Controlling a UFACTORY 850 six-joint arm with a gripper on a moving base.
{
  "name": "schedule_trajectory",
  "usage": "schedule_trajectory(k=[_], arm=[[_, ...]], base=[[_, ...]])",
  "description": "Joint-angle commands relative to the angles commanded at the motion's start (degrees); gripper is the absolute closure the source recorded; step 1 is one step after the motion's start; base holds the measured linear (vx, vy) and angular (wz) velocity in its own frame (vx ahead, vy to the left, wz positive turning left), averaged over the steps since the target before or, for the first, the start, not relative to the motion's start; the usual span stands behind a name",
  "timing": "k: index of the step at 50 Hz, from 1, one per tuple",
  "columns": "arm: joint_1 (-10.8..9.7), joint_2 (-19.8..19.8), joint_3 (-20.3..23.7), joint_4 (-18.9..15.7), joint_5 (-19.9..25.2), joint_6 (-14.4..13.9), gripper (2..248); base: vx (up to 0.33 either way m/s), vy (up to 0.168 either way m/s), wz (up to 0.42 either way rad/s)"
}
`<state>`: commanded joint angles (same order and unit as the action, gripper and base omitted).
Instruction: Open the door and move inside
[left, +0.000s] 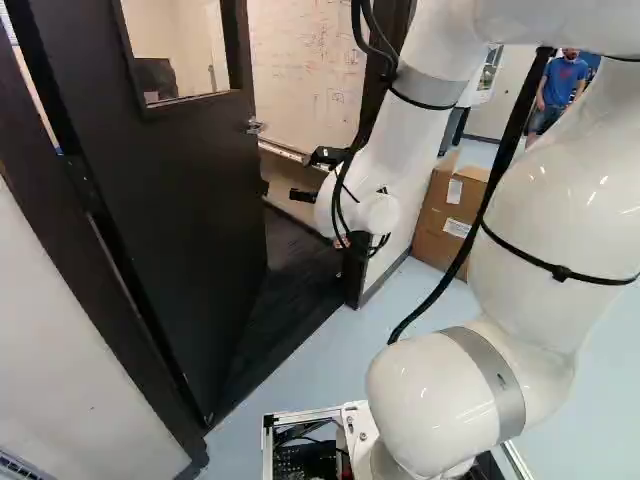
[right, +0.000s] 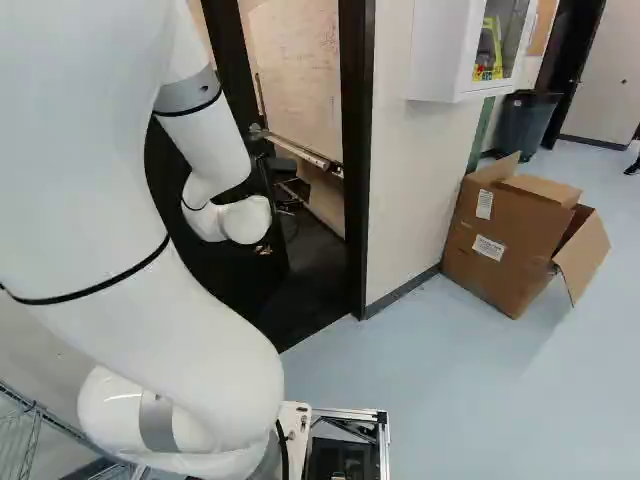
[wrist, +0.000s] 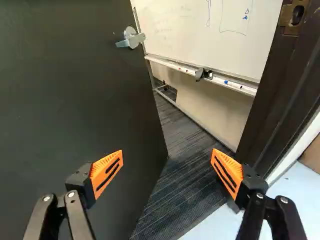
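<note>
Wrist view shows the door already ajar, swung into the room, with its handle near the free edge and a gap between that edge and the door frame. The likeliest trouble is width: the opening looks tight for a moving base, so driving ahead a little off line could put a corner of the base or the arm into the frame's post. Should the door drift back, perhaps from a closer or a nudge, its edge could catch the wrist or the side of the base. Further in, the whiteboard and its ledge cross the way ahead, so going too deep without turning might bring the tool against them. Outside, the cardboard box stands near the wall beside the doorway and could be struck if the base swings wide. As for the tool, its fingers are spread far apart with nothing gripped: one appears over the door's face, the other over the post side. Whether either brushes a surface, I cannot tell; the handle is beyond them, ungrasped.
</note>
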<state>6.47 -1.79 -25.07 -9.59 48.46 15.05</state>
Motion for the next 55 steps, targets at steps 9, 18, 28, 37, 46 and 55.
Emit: schedule_trajectory(k=[9,18,28,37,46,55], arm=[[0.0,0.0,0.0,0.0,0.0,0.0,3],[0.0,0.0,0.0,0.0,0.0,0.0,3],[0.0,0.0,0.0,0.0,0.0,0.0,3],[0.0,0.0,0.0,0.0,0.0,0.0,3],[0.0,0.0,0.0,0.0,0.0,0.0,3],[0.0,0.0,0.0,0.0,0.0,0.0,3]], base=[[0.044,0.001,-0.003],[0.08,0.002,-0.004],[0.121,0.023,0.11],[0.095,0.034,0.147],[0.091,0.035,0.139],[0.098,0.056,0.135]])
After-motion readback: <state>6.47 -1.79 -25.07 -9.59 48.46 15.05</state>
